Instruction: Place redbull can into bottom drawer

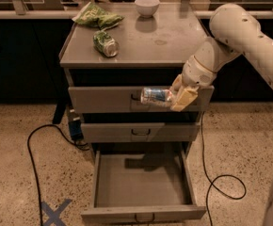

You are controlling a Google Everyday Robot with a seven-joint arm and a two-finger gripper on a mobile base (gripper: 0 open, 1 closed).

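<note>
cans 2: redbull can [156, 96], green can [105, 44] | drawers 3: top drawer [103, 100], middle drawer [127, 132], bottom drawer [141, 185] | white bowl [147, 6] 1 | green snack bag [96, 18] 1 | floor cables 2: left cable [30, 159], right cable [212, 182] | blue tape X [55, 212] 1 | gripper [176, 97] 1, in front of top drawer, clasping redbull can
</note>
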